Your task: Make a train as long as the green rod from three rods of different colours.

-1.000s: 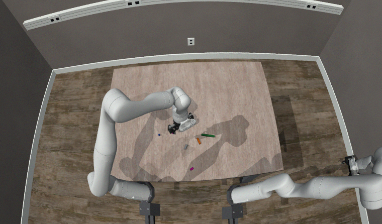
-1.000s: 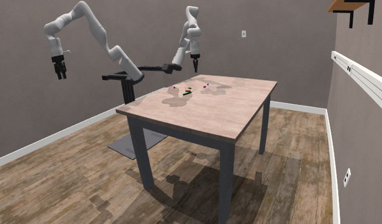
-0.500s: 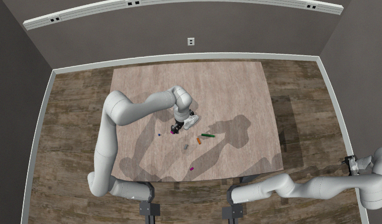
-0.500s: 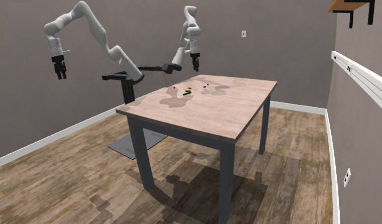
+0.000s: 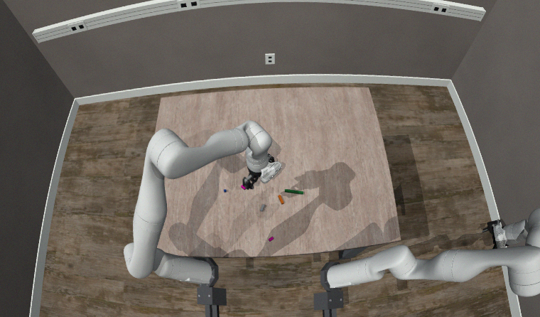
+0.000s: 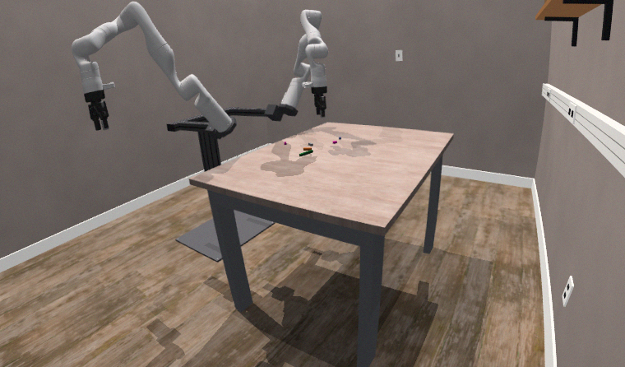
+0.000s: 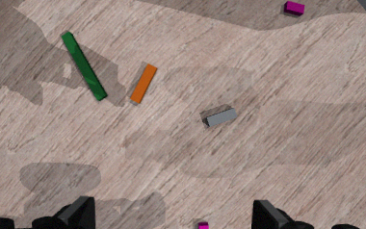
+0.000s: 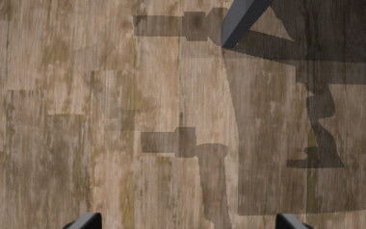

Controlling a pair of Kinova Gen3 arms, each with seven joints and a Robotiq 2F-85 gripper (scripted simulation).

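Observation:
The green rod (image 5: 293, 191) (image 6: 306, 152) (image 7: 84, 66) lies flat, with the orange rod (image 5: 281, 199) (image 6: 307, 149) (image 7: 143, 84) close by at an angle, not touching. The grey rod (image 5: 262, 207) (image 7: 222, 116) lies apart. One magenta rod (image 5: 243, 187) (image 6: 335, 141) (image 7: 203, 225) is partly cut off in the left wrist view; another magenta rod (image 5: 271, 239) (image 6: 284, 143) (image 7: 294, 8) lies near the front edge. The blue rod (image 5: 224, 190) (image 6: 340, 137) lies alone. My left gripper (image 6: 320, 113) (image 7: 173, 214) is open and empty, above the table near the first magenta rod. My right gripper (image 6: 101, 127) (image 8: 189, 223) is open and empty, off the table.
The table (image 5: 326, 118) (image 6: 350, 197) carries the scattered rods and arm shadows. The left arm reaches over its middle. The right arm stretches out beyond the table's side, above the floor (image 8: 159, 96), and a table leg (image 8: 241, 21) shows in the right wrist view.

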